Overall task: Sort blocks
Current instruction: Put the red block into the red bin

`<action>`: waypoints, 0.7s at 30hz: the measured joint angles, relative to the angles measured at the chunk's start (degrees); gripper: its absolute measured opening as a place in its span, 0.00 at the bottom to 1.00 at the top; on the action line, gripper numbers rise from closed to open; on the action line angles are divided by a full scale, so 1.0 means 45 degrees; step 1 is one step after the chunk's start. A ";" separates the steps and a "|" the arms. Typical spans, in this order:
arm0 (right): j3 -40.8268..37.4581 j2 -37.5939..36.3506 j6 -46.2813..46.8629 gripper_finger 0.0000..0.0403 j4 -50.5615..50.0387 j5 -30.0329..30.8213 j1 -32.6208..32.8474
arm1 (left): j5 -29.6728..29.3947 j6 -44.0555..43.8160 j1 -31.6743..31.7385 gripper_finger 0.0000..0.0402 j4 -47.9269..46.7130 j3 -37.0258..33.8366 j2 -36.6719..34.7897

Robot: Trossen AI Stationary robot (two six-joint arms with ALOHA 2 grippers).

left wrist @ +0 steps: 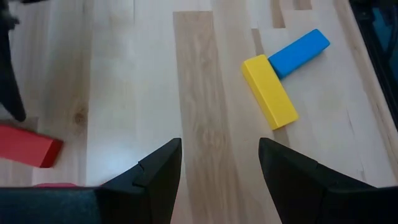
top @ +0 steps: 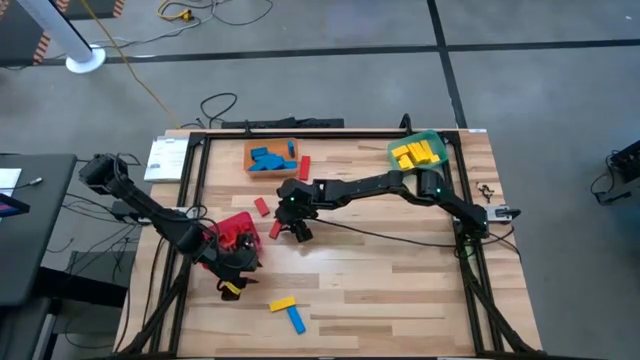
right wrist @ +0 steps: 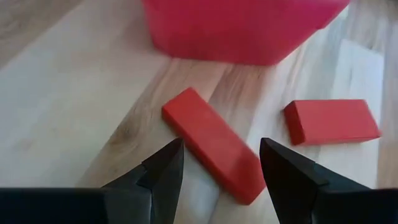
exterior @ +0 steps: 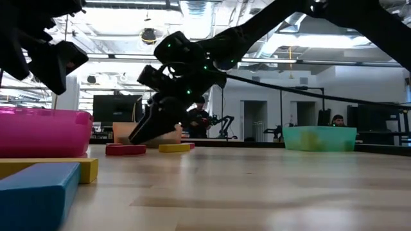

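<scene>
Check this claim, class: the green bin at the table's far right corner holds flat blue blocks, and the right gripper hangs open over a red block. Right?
One error: the green bin holds flat yellow blocks, as the high view shows. The right gripper does hang open over a red block.

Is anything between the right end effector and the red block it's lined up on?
Nothing visible. In the right wrist view the red block lies bare on the table, running into the gap of the open right end effector. A second red block lies off to the side, and the red bin sits beyond.
</scene>
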 joint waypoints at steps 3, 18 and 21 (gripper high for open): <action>0.0015 0.0074 -0.0024 0.56 0.0328 0.0029 0.0009 | 0.0000 -0.0036 -0.0124 0.52 0.0018 0.0000 0.0000; 0.0023 0.0522 0.1016 0.55 -0.0346 -0.0151 0.0013 | 0.0000 -0.0263 -0.0171 0.52 0.0153 0.0005 -0.0003; 0.0031 0.0506 0.1286 0.52 -0.0666 -0.0134 0.0045 | 0.0000 -0.0291 -0.0247 0.52 0.0153 0.0005 0.0000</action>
